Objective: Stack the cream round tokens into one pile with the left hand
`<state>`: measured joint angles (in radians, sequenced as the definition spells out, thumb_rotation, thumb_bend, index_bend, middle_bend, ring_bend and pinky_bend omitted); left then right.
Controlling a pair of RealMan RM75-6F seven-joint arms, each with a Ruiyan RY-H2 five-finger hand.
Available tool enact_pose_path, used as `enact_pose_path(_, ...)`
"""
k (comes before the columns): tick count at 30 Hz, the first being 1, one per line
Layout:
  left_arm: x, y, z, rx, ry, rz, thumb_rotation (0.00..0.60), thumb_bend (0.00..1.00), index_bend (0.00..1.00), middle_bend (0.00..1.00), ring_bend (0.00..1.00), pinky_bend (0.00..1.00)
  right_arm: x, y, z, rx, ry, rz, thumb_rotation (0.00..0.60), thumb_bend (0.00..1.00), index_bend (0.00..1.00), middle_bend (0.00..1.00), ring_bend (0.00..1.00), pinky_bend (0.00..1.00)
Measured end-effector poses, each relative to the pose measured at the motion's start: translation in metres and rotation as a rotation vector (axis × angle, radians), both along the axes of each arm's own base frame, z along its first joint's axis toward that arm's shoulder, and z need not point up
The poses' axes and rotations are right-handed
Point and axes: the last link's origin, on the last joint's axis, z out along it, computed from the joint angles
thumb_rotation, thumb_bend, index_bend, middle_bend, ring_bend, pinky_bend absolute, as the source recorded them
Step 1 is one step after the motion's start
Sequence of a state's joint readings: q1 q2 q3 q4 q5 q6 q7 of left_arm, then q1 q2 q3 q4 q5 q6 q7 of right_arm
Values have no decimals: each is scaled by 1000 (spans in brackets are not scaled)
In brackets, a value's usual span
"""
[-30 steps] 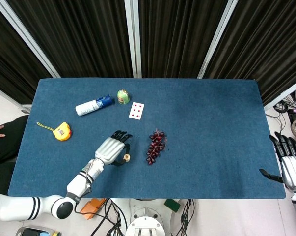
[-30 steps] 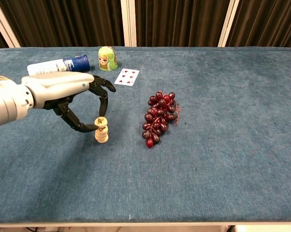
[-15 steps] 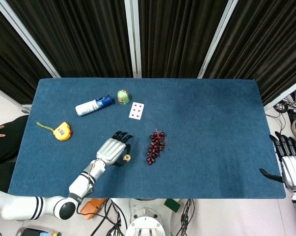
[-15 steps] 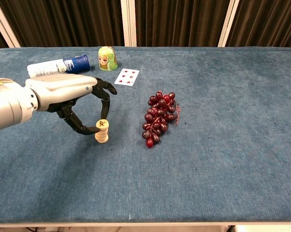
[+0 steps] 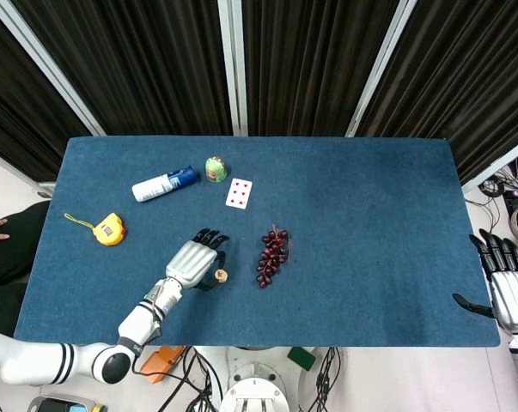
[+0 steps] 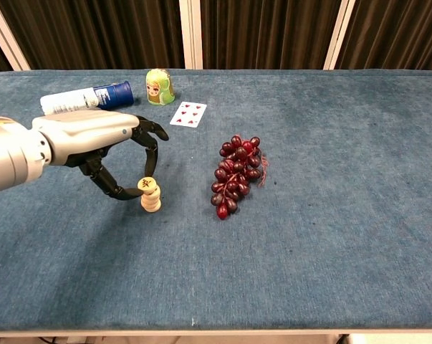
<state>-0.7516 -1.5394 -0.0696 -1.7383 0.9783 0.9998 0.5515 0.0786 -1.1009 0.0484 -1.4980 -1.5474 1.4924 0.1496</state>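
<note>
A short pile of cream round tokens [image 6: 152, 201] [image 5: 221, 275] stands on the blue table [image 6: 309, 215], left of centre. Its top token [image 6: 148, 185] sits tilted on the pile. My left hand [image 6: 108, 143] [image 5: 194, 262] arches over it from the left, and a thumb and a fingertip [image 6: 155, 172] pinch that top token. My right hand [image 5: 509, 287] shows only in the head view, off the table's right edge, with its fingers spread and holding nothing.
A bunch of red grapes [image 6: 235, 174] lies just right of the pile. Behind are a playing card [image 6: 188, 114], a green doll figure [image 6: 158, 87] and a white-and-blue bottle [image 6: 87, 97] on its side. A yellow tape measure [image 5: 109, 230] lies at far left.
The top token has come down onto the pile and now sits tilted. My left hand sank slightly with it. The right hand has not moved.
</note>
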Motion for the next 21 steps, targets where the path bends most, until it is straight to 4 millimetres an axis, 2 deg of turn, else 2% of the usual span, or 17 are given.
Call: enact_pose_path(21,0,-3,3,4,1,-5,600,291,417,72,0,0,0,1,1,-2,-1,-1,600,187,0,23,0,15)
